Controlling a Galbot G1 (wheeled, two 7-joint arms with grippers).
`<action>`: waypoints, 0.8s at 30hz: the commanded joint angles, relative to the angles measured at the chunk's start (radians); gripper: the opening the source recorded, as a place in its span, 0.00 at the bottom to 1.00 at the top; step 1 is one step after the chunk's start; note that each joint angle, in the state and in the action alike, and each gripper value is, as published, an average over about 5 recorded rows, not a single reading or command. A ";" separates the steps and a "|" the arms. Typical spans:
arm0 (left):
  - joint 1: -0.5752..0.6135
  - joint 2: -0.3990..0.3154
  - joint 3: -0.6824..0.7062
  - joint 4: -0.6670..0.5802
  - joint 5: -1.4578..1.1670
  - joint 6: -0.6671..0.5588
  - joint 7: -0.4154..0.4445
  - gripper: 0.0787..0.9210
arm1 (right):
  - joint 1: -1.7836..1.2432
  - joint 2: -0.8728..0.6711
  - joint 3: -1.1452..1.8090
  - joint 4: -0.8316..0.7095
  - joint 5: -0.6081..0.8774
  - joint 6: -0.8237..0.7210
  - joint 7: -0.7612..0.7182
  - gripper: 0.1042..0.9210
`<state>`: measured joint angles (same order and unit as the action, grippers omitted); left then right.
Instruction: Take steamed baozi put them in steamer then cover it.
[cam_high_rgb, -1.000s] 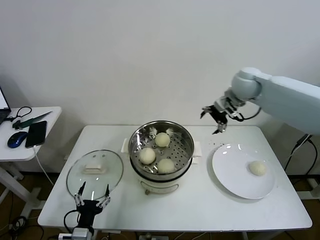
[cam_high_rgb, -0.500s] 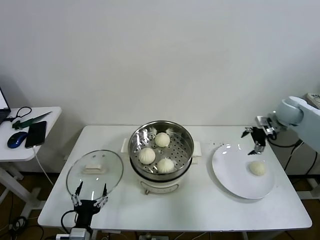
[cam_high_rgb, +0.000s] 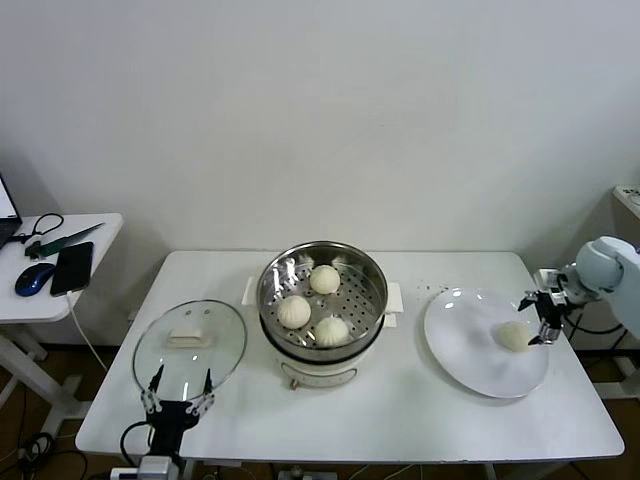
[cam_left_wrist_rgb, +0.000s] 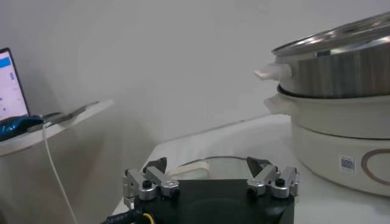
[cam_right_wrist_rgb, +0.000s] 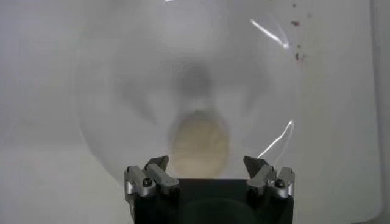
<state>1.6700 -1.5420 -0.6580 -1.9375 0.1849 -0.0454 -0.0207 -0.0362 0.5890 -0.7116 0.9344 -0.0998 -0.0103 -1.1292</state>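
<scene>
The steamer (cam_high_rgb: 323, 300) stands mid-table with three baozi inside, one of them near the back (cam_high_rgb: 324, 279). A fourth baozi (cam_high_rgb: 514, 336) lies on the white plate (cam_high_rgb: 470, 350) at the right. My right gripper (cam_high_rgb: 543, 318) is open just above and right of that baozi, which shows between its fingertips in the right wrist view (cam_right_wrist_rgb: 200, 145). The glass cover (cam_high_rgb: 190, 345) lies flat on the table left of the steamer. My left gripper (cam_high_rgb: 180, 390) is open and empty at the table's front edge, by the cover's near rim (cam_left_wrist_rgb: 210, 163).
A side table (cam_high_rgb: 55, 285) at the far left holds a phone, a mouse and tools. The steamer's side (cam_left_wrist_rgb: 341, 115) rises close to the left gripper. The table's right edge lies just past the plate.
My right arm has swung from above the steamer's right side over to the plate and come down beside the last baozi. The left arm has not moved.
</scene>
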 joint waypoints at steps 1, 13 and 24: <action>-0.002 -0.001 0.001 0.005 -0.014 0.007 -0.001 0.88 | -0.075 0.054 0.062 -0.078 -0.060 0.015 -0.005 0.88; 0.011 0.000 -0.005 0.015 -0.021 0.005 -0.001 0.88 | -0.018 0.152 0.023 -0.182 -0.109 0.066 -0.010 0.88; 0.018 0.000 -0.001 0.011 -0.017 -0.003 -0.002 0.88 | -0.008 0.170 0.012 -0.212 -0.138 0.094 -0.009 0.88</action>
<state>1.6833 -1.5416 -0.6618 -1.9203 0.1680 -0.0447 -0.0213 -0.0472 0.7301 -0.6930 0.7622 -0.2079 0.0622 -1.1394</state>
